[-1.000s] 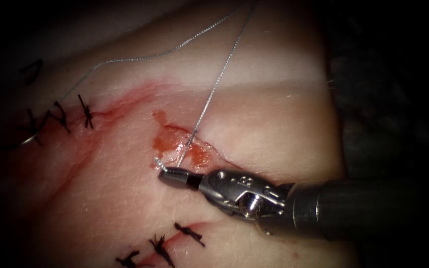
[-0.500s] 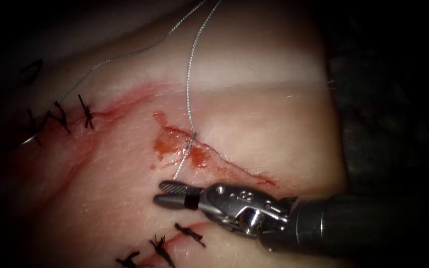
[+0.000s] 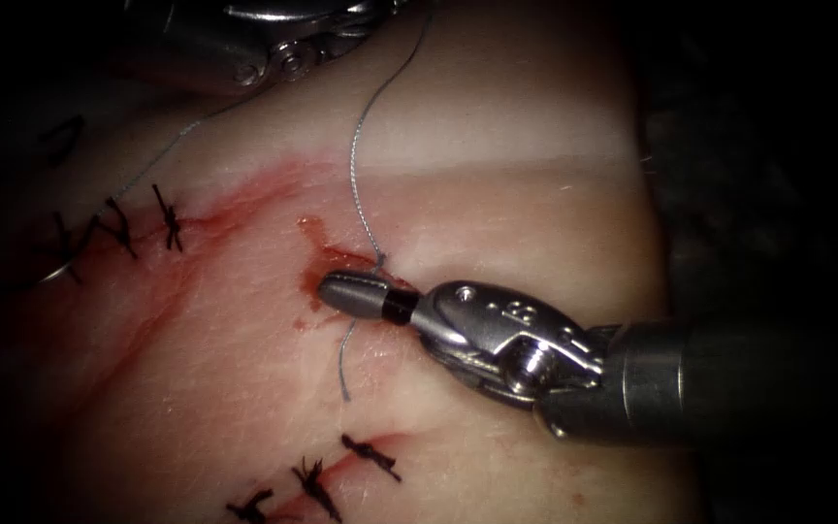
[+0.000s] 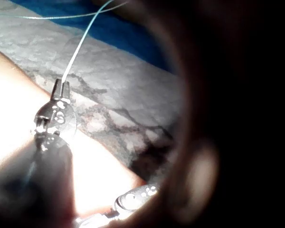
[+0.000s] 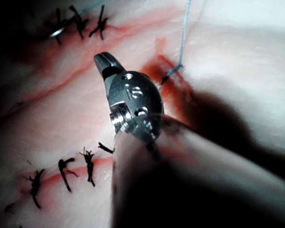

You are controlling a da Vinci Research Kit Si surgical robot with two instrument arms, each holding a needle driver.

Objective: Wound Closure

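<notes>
Right pincer (image 3: 346, 291) (image 5: 106, 61) is pressed together and holds nothing that I can see. Its tip rests over the cut (image 5: 180, 88) in the tissue (image 3: 497, 213), with red fluid (image 3: 314, 281) just in front of the tip. The thread (image 3: 356, 165) (image 5: 183, 33) goes into the tissue just beside this pincer, on its far side, and in the right wrist view it stays clear of the tip. A short loose end (image 3: 343, 374) of the thread lies on the tissue on the near side of the pincer.

Left pincer (image 4: 61, 88) is closed and pinches the thread (image 4: 78, 52), which runs up and away from its tip.

Well away from the right pincer's tip, on the left side of the cut, a small bright curved piece (image 3: 53, 276) lies among dark stitches (image 3: 172, 218). It looks like part of the needle, held by neither pincer. I cannot tell if it is in the tissue. More dark stitches (image 3: 370, 456) lie on the near side of the right pincer.
</notes>
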